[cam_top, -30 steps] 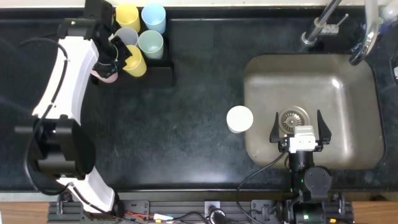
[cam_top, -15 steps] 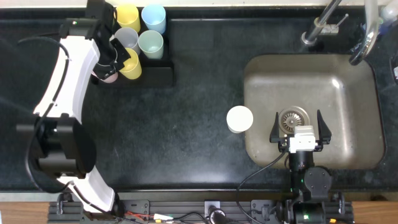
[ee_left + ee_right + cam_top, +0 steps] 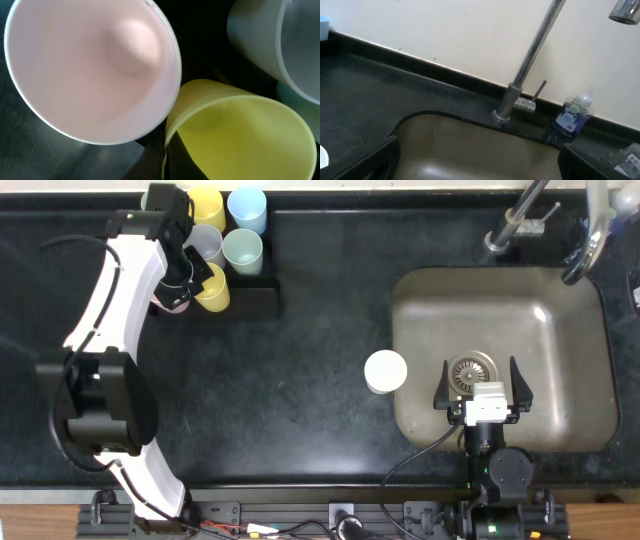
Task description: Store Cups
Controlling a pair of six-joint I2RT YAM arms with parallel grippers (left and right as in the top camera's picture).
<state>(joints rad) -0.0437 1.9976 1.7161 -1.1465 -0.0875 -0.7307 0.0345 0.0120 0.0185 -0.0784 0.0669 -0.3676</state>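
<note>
A black rack (image 3: 250, 298) at the counter's back left holds upright cups: a yellow one (image 3: 205, 202), a blue one (image 3: 247, 205), a grey one (image 3: 207, 240) and a teal one (image 3: 242, 250). My left gripper (image 3: 195, 280) is at the rack's near left corner, shut on the rim of a tilted yellow cup (image 3: 214, 286) (image 3: 240, 135). Right beside that sits a pink cup (image 3: 90, 70), mostly hidden under the arm from above. A white cup (image 3: 385, 371) stands alone next to the sink. My right gripper (image 3: 479, 385) hangs open over the sink, holding nothing.
The steel sink (image 3: 560, 310) takes up the right side, with a faucet (image 3: 520, 220) (image 3: 530, 60) behind it and a soap bottle (image 3: 574, 114) by the wall. Dark countertop (image 3: 300, 410) stretches between the rack and the sink.
The left arm has shifted slightly at the rack, and the tilted yellow cup has moved a little left and toward the front with it. The right arm has not moved.
</note>
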